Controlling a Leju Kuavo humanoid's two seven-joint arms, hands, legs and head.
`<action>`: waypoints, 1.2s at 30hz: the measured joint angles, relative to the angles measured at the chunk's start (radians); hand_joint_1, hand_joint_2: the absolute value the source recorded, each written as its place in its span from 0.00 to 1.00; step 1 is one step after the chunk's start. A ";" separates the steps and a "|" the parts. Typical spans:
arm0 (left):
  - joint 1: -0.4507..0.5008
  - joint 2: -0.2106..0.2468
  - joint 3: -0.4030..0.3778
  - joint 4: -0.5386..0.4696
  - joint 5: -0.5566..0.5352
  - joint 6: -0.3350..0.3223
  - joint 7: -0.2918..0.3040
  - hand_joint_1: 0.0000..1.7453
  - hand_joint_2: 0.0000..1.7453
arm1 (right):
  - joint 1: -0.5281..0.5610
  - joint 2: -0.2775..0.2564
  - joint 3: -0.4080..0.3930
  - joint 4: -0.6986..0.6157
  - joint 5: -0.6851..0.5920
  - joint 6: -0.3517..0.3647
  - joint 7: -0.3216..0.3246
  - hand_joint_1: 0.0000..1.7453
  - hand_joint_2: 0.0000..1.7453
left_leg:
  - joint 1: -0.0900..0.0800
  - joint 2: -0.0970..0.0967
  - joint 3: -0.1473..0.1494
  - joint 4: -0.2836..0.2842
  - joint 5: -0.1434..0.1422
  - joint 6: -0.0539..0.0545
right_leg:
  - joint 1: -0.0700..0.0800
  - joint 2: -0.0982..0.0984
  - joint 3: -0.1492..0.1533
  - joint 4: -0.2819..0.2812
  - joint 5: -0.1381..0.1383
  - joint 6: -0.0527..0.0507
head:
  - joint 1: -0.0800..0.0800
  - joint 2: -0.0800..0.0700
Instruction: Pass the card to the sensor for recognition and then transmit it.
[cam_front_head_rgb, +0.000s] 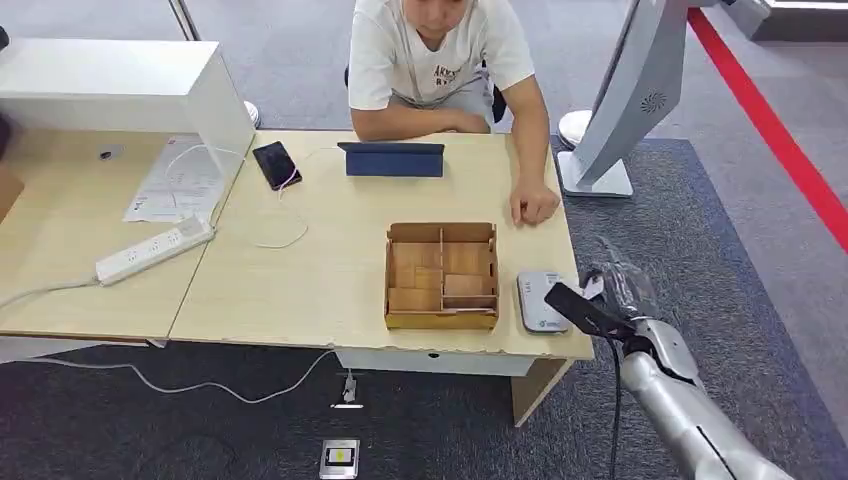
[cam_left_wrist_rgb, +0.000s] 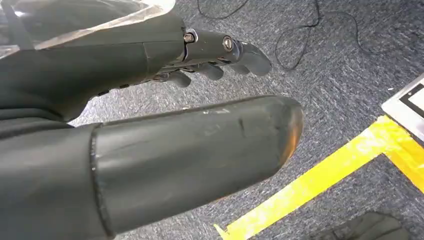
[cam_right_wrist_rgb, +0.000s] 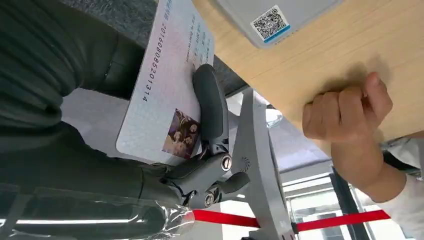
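Card (cam_right_wrist_rgb: 165, 90) pinched in right hand (cam_right_wrist_rgb: 210, 130), finger across its face, just off the table (cam_front_head_rgb: 300, 290) edge beside the sensor (cam_front_head_rgb: 538, 300). Card not over the sensor yet, so recognition looks undone; hand-over also left. Left hand (cam_left_wrist_rgb: 220, 55) hangs over carpet, fingers extended, holding nothing. Person's hand (cam_front_head_rgb: 533, 205) rests fisted on the table beyond the sensor, likely the receiver. Wooden box (cam_front_head_rgb: 441, 275) sits left of the sensor.
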 joint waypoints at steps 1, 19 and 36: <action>0.000 0.000 0.000 0.000 0.000 0.000 0.000 0.00 0.00 | 0.000 0.000 0.001 0.000 0.000 0.000 0.000 1.00 1.00 | 0.000 0.000 0.000 0.000 0.000 0.000 | 0.000 0.000 0.000 0.000 0.000 0.000 | 0.000 0.000; -0.001 0.000 0.000 0.000 -0.008 0.000 -0.014 0.00 0.00 | -0.015 0.029 0.006 -0.001 0.013 0.016 -0.011 1.00 1.00 | 0.000 0.000 0.000 0.000 0.000 0.000 | 0.000 0.000 0.000 0.000 0.000 0.000 | 0.000 0.000; -0.001 0.007 0.000 0.000 -0.017 -0.006 -0.022 0.00 0.00 | -0.016 0.056 0.007 -0.001 0.025 0.021 -0.007 1.00 1.00 | 0.000 0.000 0.000 0.000 0.000 0.000 | 0.000 0.000 0.000 0.000 0.000 0.000 | 0.000 0.000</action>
